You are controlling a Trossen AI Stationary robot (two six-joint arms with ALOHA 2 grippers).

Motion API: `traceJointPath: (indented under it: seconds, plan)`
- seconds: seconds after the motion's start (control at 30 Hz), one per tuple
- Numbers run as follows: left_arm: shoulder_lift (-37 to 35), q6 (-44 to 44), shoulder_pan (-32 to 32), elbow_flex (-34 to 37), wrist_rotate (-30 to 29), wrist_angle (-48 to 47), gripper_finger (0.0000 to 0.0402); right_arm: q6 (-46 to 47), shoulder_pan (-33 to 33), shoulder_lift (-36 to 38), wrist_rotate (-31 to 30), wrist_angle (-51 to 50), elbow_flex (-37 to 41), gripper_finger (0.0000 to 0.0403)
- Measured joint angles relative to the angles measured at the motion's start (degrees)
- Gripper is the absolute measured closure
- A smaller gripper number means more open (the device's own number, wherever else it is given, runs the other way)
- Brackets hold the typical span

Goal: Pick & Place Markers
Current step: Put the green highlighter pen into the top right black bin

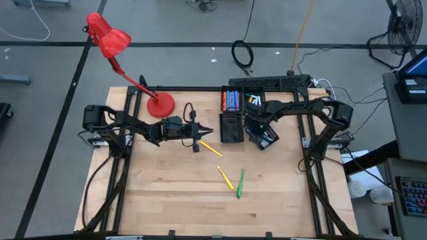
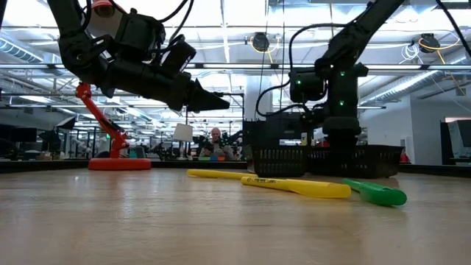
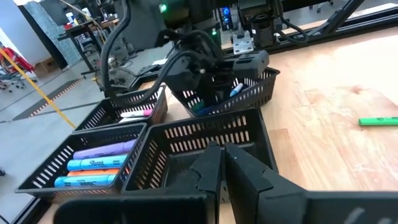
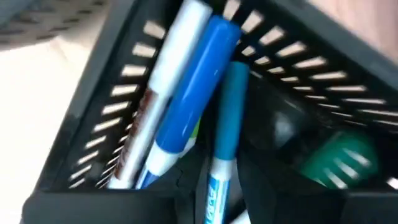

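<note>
The black tray (image 1: 231, 128) stands at the table's far middle. My right gripper (image 1: 257, 131) points down into its near right compartment (image 3: 252, 93), part open around a teal marker (image 4: 225, 124). Blue and white markers (image 4: 186, 99) lie in that compartment. Purple, blue and orange markers (image 3: 99, 163) fill the far left compartment. Two yellow markers (image 1: 210, 148) (image 1: 227, 177) and a green one (image 1: 240, 183) lie flat on the bare table. My left gripper (image 1: 208, 131) is shut on nothing and hovers left of the tray, pointing toward it. My right gripper has the teal marker's near end (image 4: 214, 190) between its two fingers, coming from above and pointing down. The marker runs on past the fingertips, along them, into the compartment beside the blue marker. Whether its far end rests on the tray's floor does not show.
A red desk lamp (image 1: 159, 105) stands on the table's far left, behind my left arm. Black frame rails run along the table's left and right sides. Bare wood lies toward the near edge around the loose markers (image 2: 294, 187).
</note>
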State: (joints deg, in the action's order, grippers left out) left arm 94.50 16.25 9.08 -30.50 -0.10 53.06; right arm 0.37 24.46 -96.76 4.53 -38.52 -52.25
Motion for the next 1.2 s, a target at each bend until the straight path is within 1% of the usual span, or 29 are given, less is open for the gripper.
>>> traceJointPath:
  seconds: [0.13,0.2,0.4,0.6,0.7,0.77,0.87,0.97,1.07,1.2]
  plan:
    - [0.0,0.1,0.0,0.0,0.0,-0.4,0.0376,-0.4,-0.2,0.1,-2.3,0.9,0.0,0.0328]
    - [0.0,0.1,0.0,0.0,0.0,-0.4,0.0376,-0.4,-0.2,0.0,-3.4,0.8,0.0,0.0336]
    - [0.0,0.1,0.0,0.0,0.0,-0.7,0.0376,-0.4,-0.2,0.0,-3.9,1.2,0.1,0.0384]
    - [0.0,0.1,0.0,0.0,0.0,-0.6,0.0376,-0.9,-0.3,0.1,-2.9,1.3,0.0,0.0385]
    - [0.0,0.0,0.0,0.0,0.0,-0.6,0.0376,0.4,-0.3,1.8,-4.5,1.7,-0.6,0.0385]
    - [0.0,0.0,0.0,0.0,0.0,-0.6,0.0376,2.3,-0.4,3.4,-4.5,1.3,-0.8,0.0371]
    - [0.0,0.0,0.0,0.0,0.0,-0.6,0.0376,5.5,-0.3,6.4,-5.0,1.0,-1.4,0.0325]
    - [0.0,-0.2,0.0,0.0,0.0,-0.6,0.0376,6.4,-0.8,9.0,-8.7,1.3,-1.7,0.0290]
    - [0.0,-0.2,0.0,0.0,0.0,-0.6,0.0376,5.8,-1.6,9.7,-12.3,0.5,-1.7,0.0275]
    - [0.0,-0.3,0.0,0.0,0.0,-0.5,0.0376,2.3,-1.7,9.1,-12.3,0.8,-1.7,0.0274]
